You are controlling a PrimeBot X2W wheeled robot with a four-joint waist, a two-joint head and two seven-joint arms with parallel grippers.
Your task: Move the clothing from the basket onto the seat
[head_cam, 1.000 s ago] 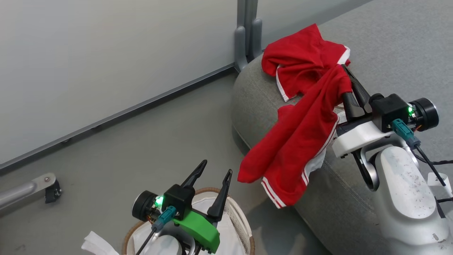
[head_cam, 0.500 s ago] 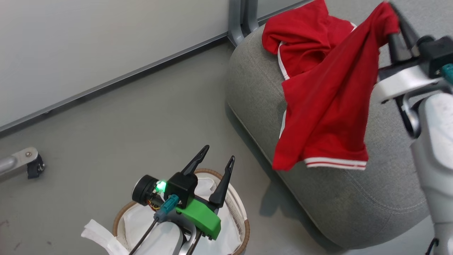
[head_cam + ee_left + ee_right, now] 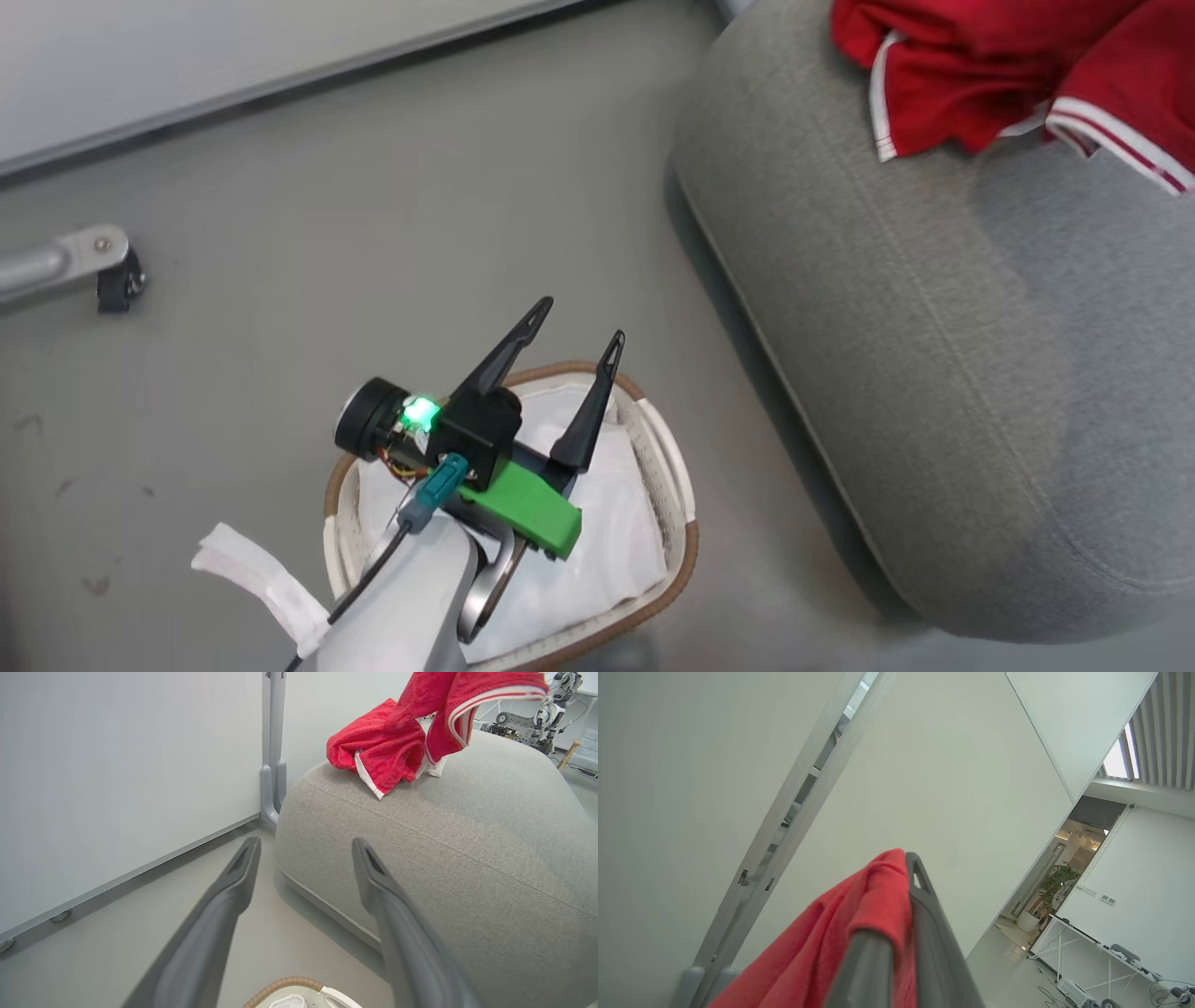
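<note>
The white basket (image 3: pixel 689 546) with its brown rim and white liner stands on the floor; no red cloth shows inside it. My left gripper (image 3: pixel 581 320) hovers over it, open and empty, its fingers (image 3: pixel 233 891) spread wide. One red garment (image 3: pixel 373 751) with white edge trim lies bunched on the grey seat (image 3: pixel 934 327) near its far corner. A second red garment (image 3: pixel 460 697) with a white-striped hem hangs above the seat beside the first. My right gripper (image 3: pixel 906 863) is raised and shut on that red garment (image 3: pixel 850 924), which drapes over one finger.
A grey partition post (image 3: pixel 272 765) stands against the wall behind the seat's corner. A metal leg with a caster (image 3: pixel 105 271) sits on the floor at the left. A white cloth strip (image 3: pixel 252 583) hangs outside the basket.
The head camera has tilted and turned. My right gripper has lifted the striped-hem garment up off the seat's edge and over the seat. The left gripper stays open over the basket.
</note>
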